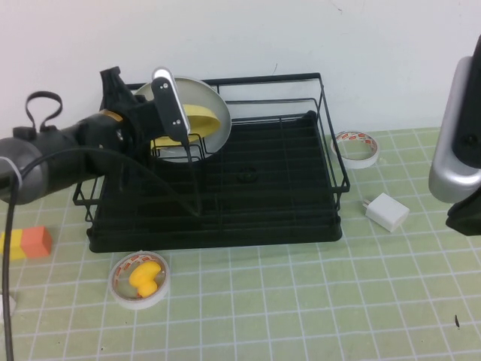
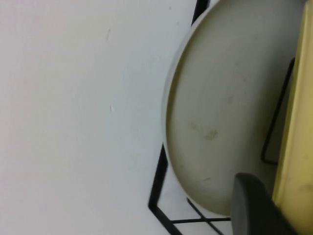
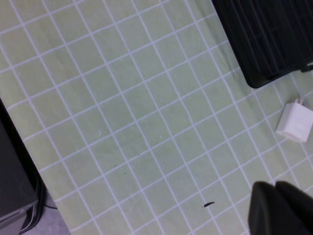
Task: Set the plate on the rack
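Observation:
My left gripper reaches over the back left of the black wire rack and is shut on the pale-yellow plate. The plate stands on edge among the holder loops, with a gap between it and the grey-white plate behind it. In the left wrist view one dark finger lies against the yellow plate's rim, with the grey plate's face beside it and a rack wire below. My right gripper is shut and empty, above the mat to the right of the rack.
A tape roll and a white charger lie right of the rack; the charger and a rack corner show in the right wrist view. A tape roll holding a yellow duck and yellow-orange blocks lie front left.

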